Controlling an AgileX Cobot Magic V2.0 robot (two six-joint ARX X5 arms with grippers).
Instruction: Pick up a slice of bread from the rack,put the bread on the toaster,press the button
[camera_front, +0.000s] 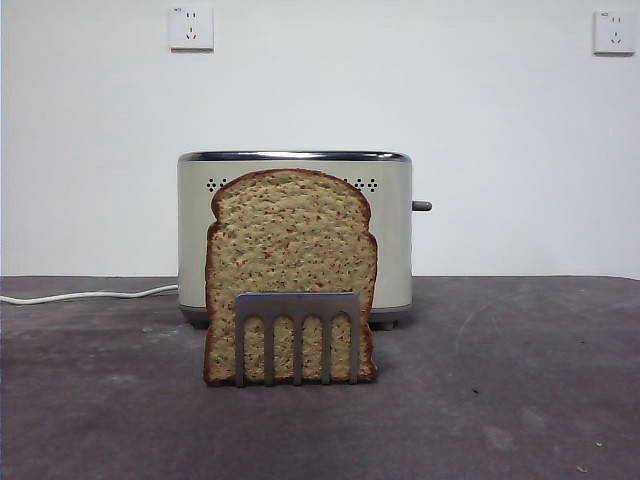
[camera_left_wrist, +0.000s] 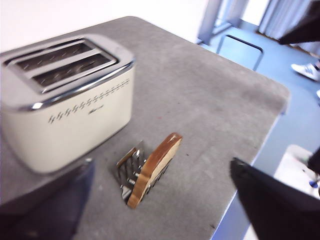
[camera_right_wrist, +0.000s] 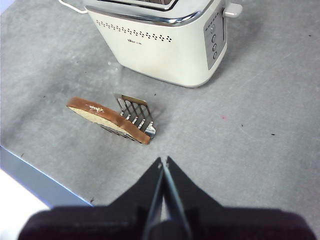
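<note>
One slice of bread (camera_right_wrist: 107, 119) leans in the rack (camera_right_wrist: 136, 115), ahead of our right hand (camera_right_wrist: 163, 162), whose jaws are together. Our left hand (camera_left_wrist: 160, 200) hangs above it, jaws apart. Pickup hasn't begun; next we reach for the crust, then the toaster (camera_right_wrist: 165, 45).

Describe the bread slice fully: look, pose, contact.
The slice of bread is one large tan wholegrain slice, speckled, with a darker brown crust and a domed top. It stands upright on its bottom edge on the grey table, held in the small shiny metal rack, whose prongs cover its lower face in the front view. The wrist views show it leaning slightly in the rack. It is in front of the toaster, apart from it. No pincer touches it.
</note>
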